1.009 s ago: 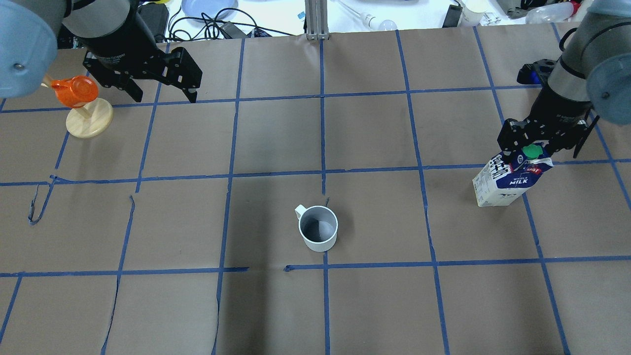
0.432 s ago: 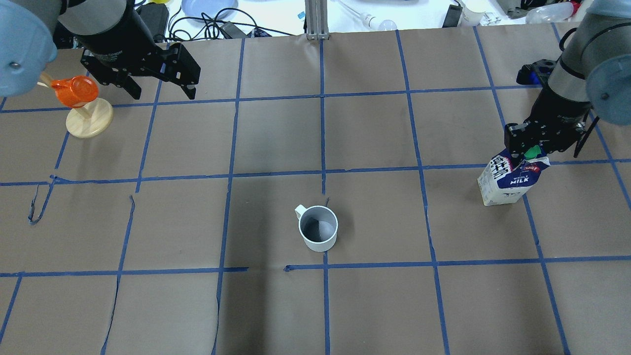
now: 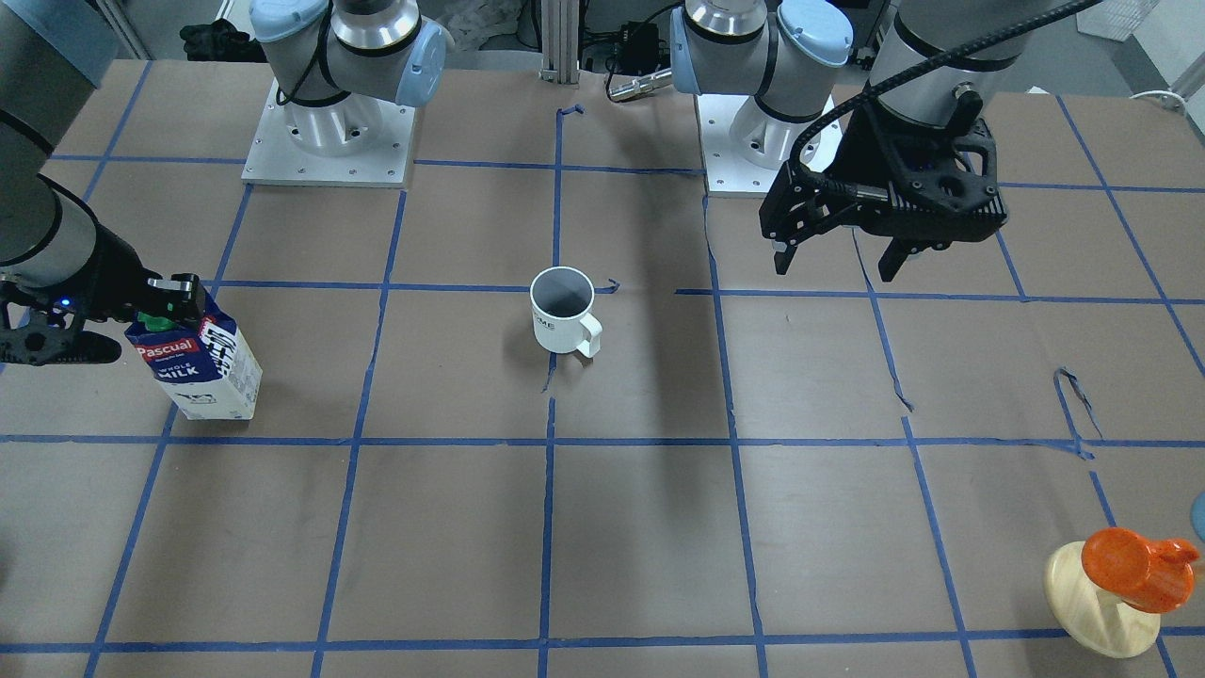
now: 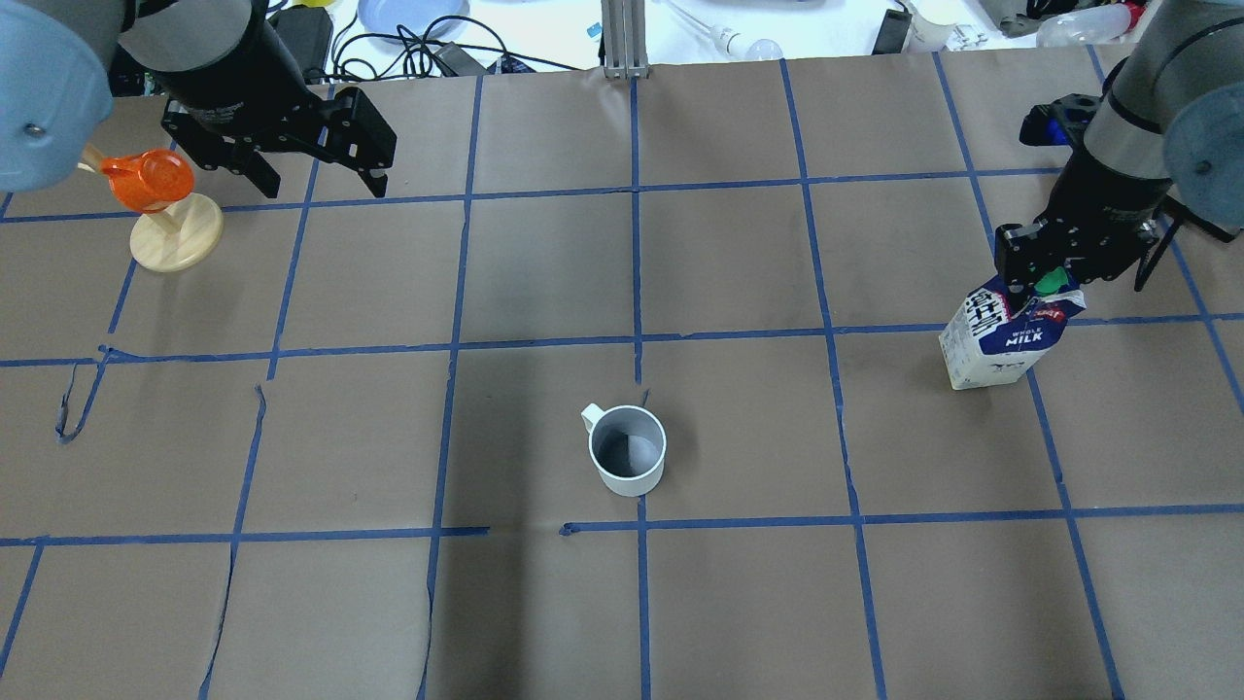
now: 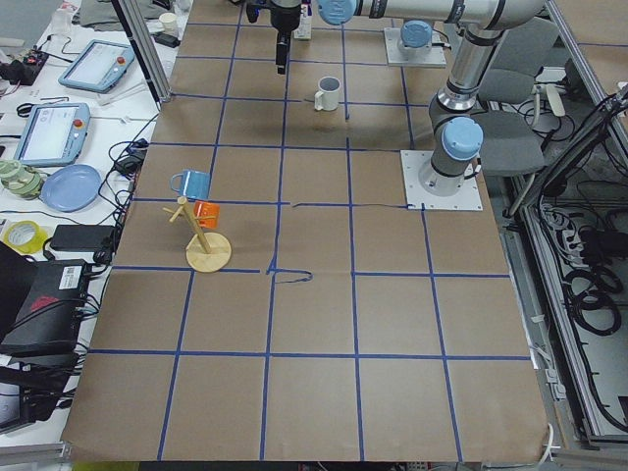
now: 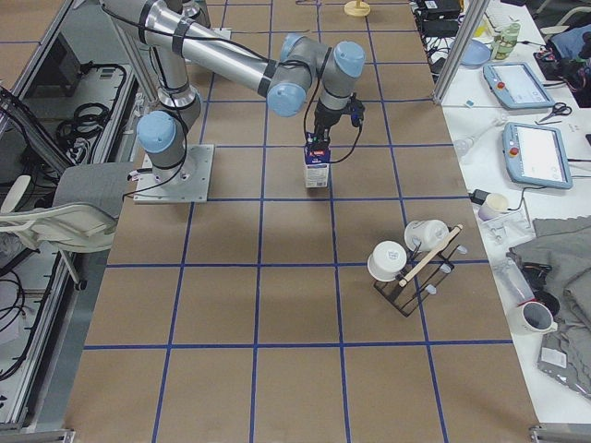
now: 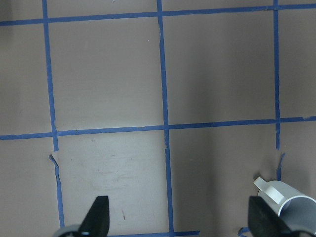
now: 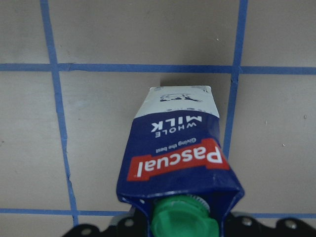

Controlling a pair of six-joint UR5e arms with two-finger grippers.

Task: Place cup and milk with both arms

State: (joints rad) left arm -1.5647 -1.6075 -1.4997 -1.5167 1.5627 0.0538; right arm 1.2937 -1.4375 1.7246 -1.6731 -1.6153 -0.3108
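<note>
The white cup [image 4: 628, 450] stands upright near the table's middle, its handle toward the far left; it also shows in the front view [image 3: 563, 311] and at the lower right of the left wrist view [image 7: 291, 210]. The milk [image 4: 1006, 340] is at the right, tilted, with its base at or just above the paper. My right gripper [image 4: 1045, 282] is shut on the milk's gabled top by the green cap [image 8: 182, 222]; the front view shows the milk [image 3: 198, 363] at the left. My left gripper [image 4: 316, 180] is open and empty, high over the far left, well away from the cup.
An orange cup-like thing on a pale wooden stand [image 4: 160, 209] sits just left of my left gripper. Cables, a blue plate and clutter lie beyond the table's far edge [image 4: 408, 29]. A rack with white mugs [image 6: 416, 263] stands toward the right end.
The right gripper's fingers have closed onto the milk's top and the carton has shifted slightly toward the far side. The left gripper has barely moved. The cup has not moved.
</note>
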